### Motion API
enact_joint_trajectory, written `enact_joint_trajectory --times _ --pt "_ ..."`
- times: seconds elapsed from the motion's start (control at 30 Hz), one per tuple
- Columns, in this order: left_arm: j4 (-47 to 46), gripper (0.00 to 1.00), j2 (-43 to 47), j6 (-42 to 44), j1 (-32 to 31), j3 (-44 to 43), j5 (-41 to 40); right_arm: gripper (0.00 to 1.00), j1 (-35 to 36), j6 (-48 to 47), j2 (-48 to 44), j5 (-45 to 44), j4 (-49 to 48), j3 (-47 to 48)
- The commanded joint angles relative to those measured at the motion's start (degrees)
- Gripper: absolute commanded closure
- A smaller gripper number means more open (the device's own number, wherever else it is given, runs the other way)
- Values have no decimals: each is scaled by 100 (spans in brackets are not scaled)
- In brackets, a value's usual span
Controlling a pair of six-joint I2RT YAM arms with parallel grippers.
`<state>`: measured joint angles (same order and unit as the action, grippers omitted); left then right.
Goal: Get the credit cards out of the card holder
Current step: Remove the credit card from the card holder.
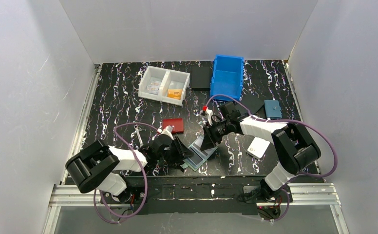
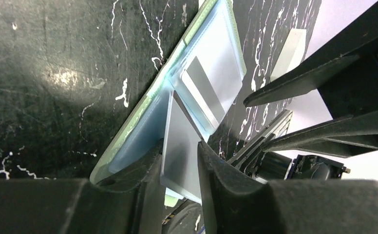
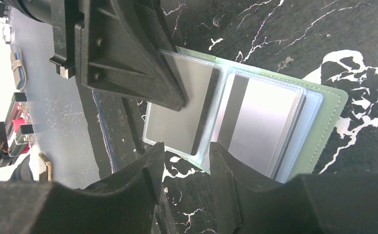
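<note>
Your left end effector (image 2: 179, 148) is part open around one clear sleeve leaf of the card holder (image 1: 200, 155). The holder lies opened out on the table (image 1: 119, 97) near the front edge, between your two arms. The credit cards (image 3: 262, 122) sit inside those sleeves. Just right of the holder, your right end effector (image 3: 187, 147) hangs over its edge with jaws apart and nothing between them. The right wrist view gives you what the overhead cannot: two grey cards with dark stripes, side by side, and a left finger pressed on one leaf. The overhead shows the red wallet (image 1: 173, 125) behind the holder and the white wallet (image 1: 258, 146) well to the right.
</note>
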<state>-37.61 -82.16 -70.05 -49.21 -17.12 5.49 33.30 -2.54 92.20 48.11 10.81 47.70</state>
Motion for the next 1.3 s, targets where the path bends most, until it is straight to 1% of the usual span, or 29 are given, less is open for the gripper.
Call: enact_joint_trajectory --times 0.0,0.1,0.2,0.3,0.37,0.4,0.43,0.53,0.63,0.7,0.77,0.83,1.03,1.27 --pt "500 68 287 158 25 82 178 52 1 110 8 132 -199 20" --pt "495 67 275 68 23 56 274 52 1 126 38 174 -205 12" --pt "498 70 276 14 20 13 363 52 1 137 60 182 -213 11" --pt "500 80 335 45 20 18 386 52 1 166 87 205 -221 2" --pt "500 94 363 110 25 44 373 52 1 192 104 235 -240 2" --pt "496 99 370 183 29 50 373 52 1 203 113 254 -248 1" --pt "492 100 381 300 33 51 377 52 1 208 116 278 -252 1" --pt "488 100 521 928 40 24 367 52 -20 211 88 427 -245 33" --pt "472 100 839 2102 50 -169 718 51 -124 149 -33 798 -206 92" --pt "465 100 1022 2815 56 -305 979 48 -211 143 -173 960 -273 65" --pt "465 100 1170 3391 88 -436 1236 46 -304 146 -303 1069 -354 25" --pt "465 100 1256 3787 165 -542 1498 43 -387 149 -353 1162 -388 11" --pt "465 100 1078 3978 421 -838 2312 41 -559 -41 -384 1382 -230 103" --pt "396 100 885 3965 436 -954 2545 41 -601 85 -447 2126 -524 -18"
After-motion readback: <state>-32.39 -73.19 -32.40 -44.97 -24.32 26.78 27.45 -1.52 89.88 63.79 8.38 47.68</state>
